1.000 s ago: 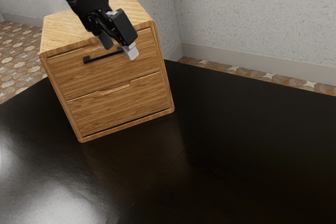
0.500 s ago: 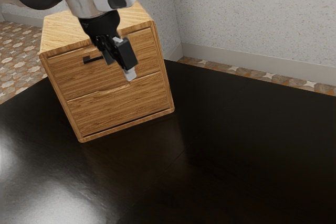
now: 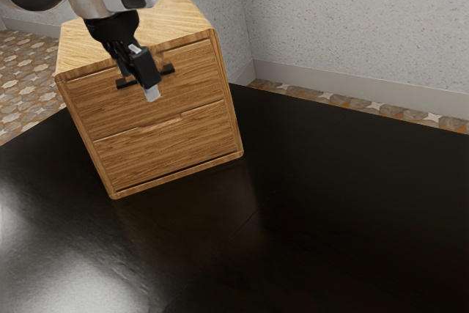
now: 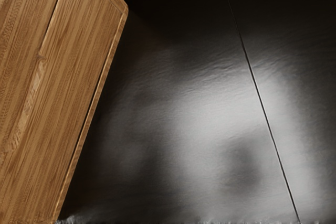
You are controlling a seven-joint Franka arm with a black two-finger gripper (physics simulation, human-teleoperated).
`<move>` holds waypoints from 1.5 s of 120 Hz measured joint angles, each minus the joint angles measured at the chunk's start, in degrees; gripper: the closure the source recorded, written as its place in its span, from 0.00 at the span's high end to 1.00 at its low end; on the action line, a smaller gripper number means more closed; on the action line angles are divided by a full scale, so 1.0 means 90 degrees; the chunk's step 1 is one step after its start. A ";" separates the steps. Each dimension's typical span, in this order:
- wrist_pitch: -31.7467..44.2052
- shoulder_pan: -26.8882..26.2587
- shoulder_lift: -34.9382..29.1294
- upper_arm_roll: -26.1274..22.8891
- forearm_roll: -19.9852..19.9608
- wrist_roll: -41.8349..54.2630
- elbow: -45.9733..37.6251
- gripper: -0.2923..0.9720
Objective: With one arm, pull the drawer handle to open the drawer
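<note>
exterior view: black two-finger gripper at the thin black bar handle on the top drawer of the light wooden cabinet, drawer front flush, can't tell if jaws are clenched or released, wrist view instead gets the cabinet's face and glossy black surface

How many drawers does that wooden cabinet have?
2. The upper drawer, carrying the black handle by the gripper, and the lower drawer directly beneath it. Both fronts look shut.
</note>
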 joint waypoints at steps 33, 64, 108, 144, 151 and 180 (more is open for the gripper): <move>0.0230 0.0252 0.0022 0.0356 0.0086 0.0352 0.0054 0.77; 0.0644 0.0717 0.0363 0.0425 0.0093 0.0647 0.0014 0.77; 0.0759 0.0511 0.0314 0.0695 0.0082 0.0885 0.0012 0.77; 0.0992 0.0523 0.0593 0.0662 -0.0059 0.1083 0.0003 0.77; 0.1044 0.0515 0.0619 0.0687 -0.0101 0.1123 0.0002 0.77; 0.1377 0.0568 0.0805 0.0704 -0.0254 0.1261 0.0015 0.77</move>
